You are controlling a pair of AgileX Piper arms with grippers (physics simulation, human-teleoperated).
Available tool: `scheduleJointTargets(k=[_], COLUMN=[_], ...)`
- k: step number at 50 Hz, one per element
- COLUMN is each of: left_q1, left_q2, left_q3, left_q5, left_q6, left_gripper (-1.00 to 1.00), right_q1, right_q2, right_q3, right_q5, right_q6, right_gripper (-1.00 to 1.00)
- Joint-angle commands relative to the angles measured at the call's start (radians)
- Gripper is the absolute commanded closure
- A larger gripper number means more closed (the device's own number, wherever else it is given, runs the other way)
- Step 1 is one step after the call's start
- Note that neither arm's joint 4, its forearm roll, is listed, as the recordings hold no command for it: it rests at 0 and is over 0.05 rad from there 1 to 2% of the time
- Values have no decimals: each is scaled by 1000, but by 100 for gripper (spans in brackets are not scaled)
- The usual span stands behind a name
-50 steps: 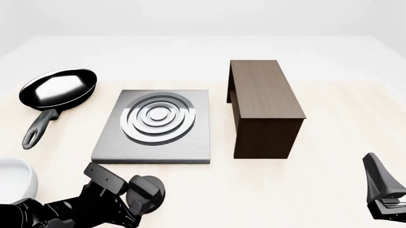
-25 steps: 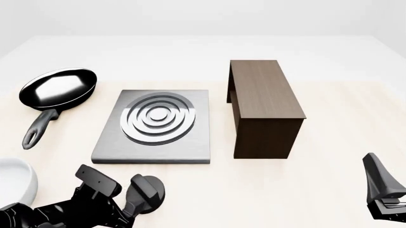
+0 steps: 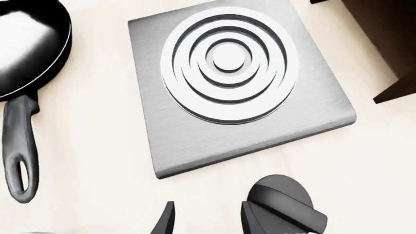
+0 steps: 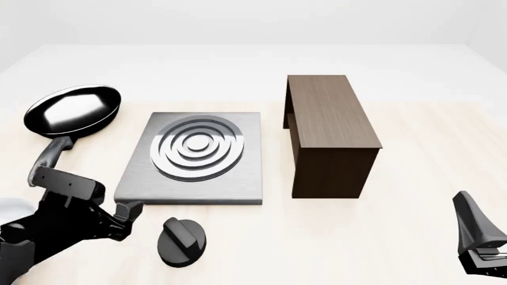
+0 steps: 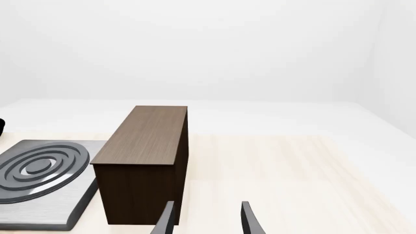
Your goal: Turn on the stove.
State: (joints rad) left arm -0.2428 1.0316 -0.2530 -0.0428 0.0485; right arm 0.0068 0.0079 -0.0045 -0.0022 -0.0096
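Left wrist view: flat square brushed-grey metal stove slab (image 3: 240, 83) with raised concentric silver rings, lying ahead of the left gripper (image 3: 206, 222). Small black round knob (image 3: 283, 204) with a straight ridge across its top, just beside one fingertip, outside the gap. Fingers parted, nothing between them. Shiny black frying pan (image 3: 26, 44) off to one side of the slab.

Front view: slab (image 4: 194, 155) near the worktop's centre, left of middle; knob (image 4: 182, 240) on the bare pale wooden worktop (image 4: 412, 178) between the slab's near edge and the worktop's near edge. Left gripper (image 4: 119, 215) just to the left of the knob, not touching; ridge running diagonally, from far-left to near-right. Left arm clearly nearer; right gripper (image 4: 479, 237) parked at the near right corner, well apart. Judged next step: shift rightward to straddle the ridge.

Right wrist view: dark brown wooden cabinet (image 5: 146, 161) ahead, slab corner (image 5: 46, 187) to its left. Right fingers (image 5: 167, 219) parted and empty.
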Motion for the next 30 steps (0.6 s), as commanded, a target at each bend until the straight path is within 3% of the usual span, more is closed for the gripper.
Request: scheduleJointTargets(k=[1,30], left_q1=[142,230], left_q2=[-79,-7], left_q3=[-132,-191], left_q5=[122,83], left_q6=[14,1], left_gripper=[-100,-100], right_q1=[0,1], right_q2=[0,0], right_q3=[0,0], right_q5=[0,0], right_q6=[-1,-1], right_gripper=[-100,-100])
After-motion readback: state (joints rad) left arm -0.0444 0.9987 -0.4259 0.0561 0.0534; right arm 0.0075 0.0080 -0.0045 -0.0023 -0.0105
